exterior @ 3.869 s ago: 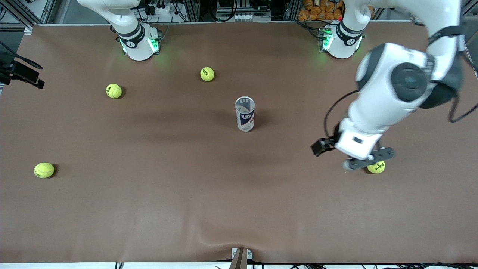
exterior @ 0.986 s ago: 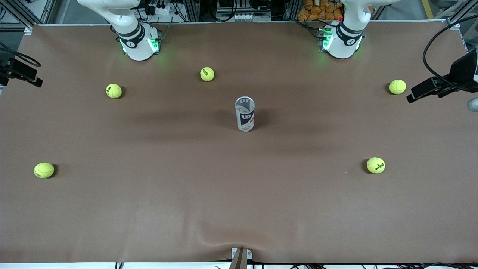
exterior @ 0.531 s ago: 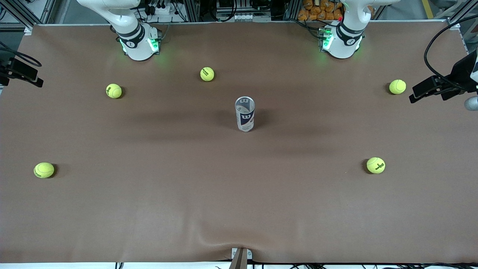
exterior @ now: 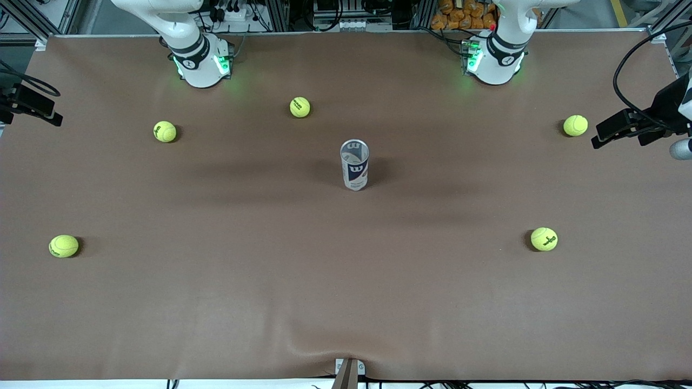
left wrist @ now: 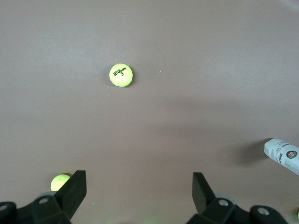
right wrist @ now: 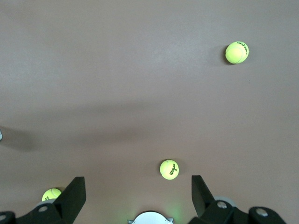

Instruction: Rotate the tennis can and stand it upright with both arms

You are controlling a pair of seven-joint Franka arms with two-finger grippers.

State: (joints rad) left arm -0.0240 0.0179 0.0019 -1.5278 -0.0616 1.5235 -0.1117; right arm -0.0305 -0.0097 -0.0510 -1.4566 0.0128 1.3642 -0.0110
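Observation:
The tennis can (exterior: 354,172) stands upright in the middle of the brown table, its open silvery rim up and the navy "W" label facing the front camera. Its end also shows in the left wrist view as the tennis can (left wrist: 283,155). My left gripper (left wrist: 138,192) is open and empty, high over the left arm's end of the table, far from the can. My right gripper (right wrist: 138,193) is open and empty too, high over the right arm's end. In the front view only dark parts of the left hand (exterior: 638,127) and right hand (exterior: 30,105) reach in at the edges.
Several yellow-green tennis balls lie scattered: one ball (exterior: 300,107) farther from the front camera than the can, another ball (exterior: 544,239) nearer toward the left arm's end, a third ball (exterior: 575,125) beside the left hand. The right arm's base (right wrist: 150,218) shows below the right gripper.
The left arm has pulled away from over the ball near the front camera to its own end of the table, then nearly stopped. The can and the balls have not moved.

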